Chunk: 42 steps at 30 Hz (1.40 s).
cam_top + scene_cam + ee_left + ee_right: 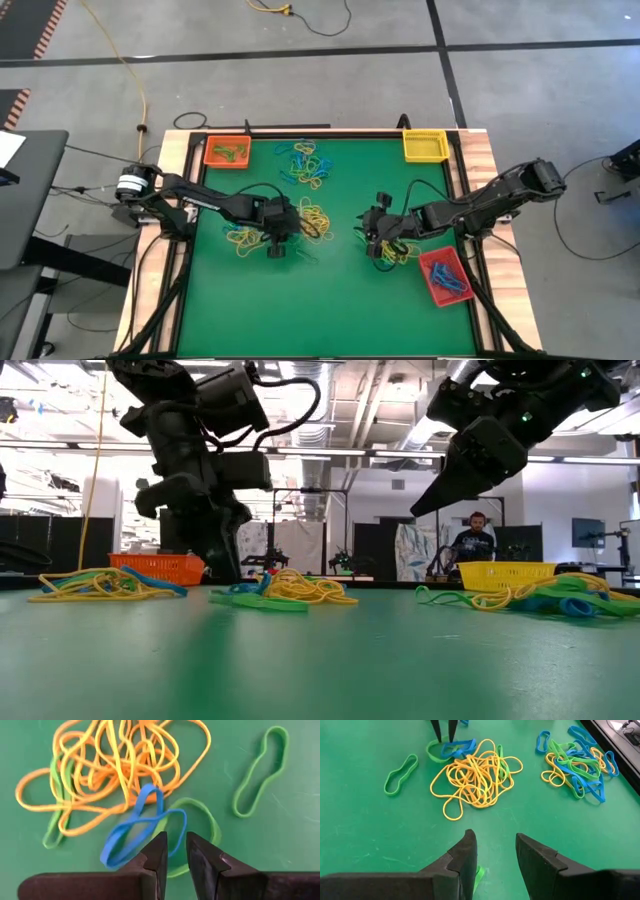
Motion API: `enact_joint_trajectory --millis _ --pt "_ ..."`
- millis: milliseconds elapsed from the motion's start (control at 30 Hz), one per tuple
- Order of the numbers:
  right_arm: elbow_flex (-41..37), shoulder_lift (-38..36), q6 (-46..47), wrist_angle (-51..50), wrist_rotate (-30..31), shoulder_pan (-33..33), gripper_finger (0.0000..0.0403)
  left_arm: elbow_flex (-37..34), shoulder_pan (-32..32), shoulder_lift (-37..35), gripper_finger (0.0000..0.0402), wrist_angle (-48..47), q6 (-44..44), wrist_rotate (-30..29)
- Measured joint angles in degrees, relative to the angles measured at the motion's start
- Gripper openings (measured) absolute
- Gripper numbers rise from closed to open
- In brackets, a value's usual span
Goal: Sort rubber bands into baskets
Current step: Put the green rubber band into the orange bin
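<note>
Left gripper (pixel 175 851) hangs over a blue band (pixel 137 827) at the yellow pile's (pixel 312 222) 8 o'clock — jaws slightly apart, nothing pinched yet. Next it needs to drop and close. Right gripper (pixel 492 850) waits open, empty, near the red basket (pixel 444 276).

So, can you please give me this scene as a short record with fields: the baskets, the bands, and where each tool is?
table: green mat
orange basket: far left corner, green bands inside
yellow basket: far right corner
red basket: near right side, blue bands inside
rubber bands: mixed yellow, blue and green piles on the mat
left tool: low over a blue band beside a yellow tangle, fingers slightly apart, nothing held
right tool: open above the mat, a green band under it
</note>
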Motion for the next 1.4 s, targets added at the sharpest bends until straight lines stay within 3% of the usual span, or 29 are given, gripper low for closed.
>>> enact_joint_trajectory --millis 100,267,667,767,1033,1100,1233,1400 --pt "0.01 0.00 0.03 0.02 0.00 0.00 0.0164 -0.03 0.06 2.46 0.0060 -0.57 0.01 -2.23" --pt "0.04 0.00 0.02 -0.06 0.00 0.07 0.0164 0.23 0.30 3.92 0.0060 -0.93 -0.01 -0.10" --pt "0.04 0.00 -0.02 -0.06 0.00 0.00 0.0164 -0.14 0.20 -3.21 0.0061 -3.12 -0.78 -2.52" --pt "0.04 0.00 -0.16 -0.07 0.01 0.00 0.0164 -0.14 -0.05 -3.76 0.0076 -3.00 -0.91 -5.83" --pt "0.04 0.00 -0.17 -0.13 0.00 0.00 0.0164 -0.14 -0.71 -3.73 0.0145 -4.36 -2.34 -6.83" --pt "0.04 0.00 -0.17 -0.13 0.00 0.00 0.0164 -0.14 -1.16 -3.75 0.0156 -4.28 -2.39 -4.28" --pt "0.04 0.00 -0.19 -0.15 0.02 0.00 0.0164 -0.11 -3.82 -3.76 0.0161 -1.15 -0.99 6.16" --pt "0.04 0.00 -0.42 -0.06 0.02 0.00 0.0164 -0.10 -7.26 -2.34 0.0146 -0.46 0.73 3.80"
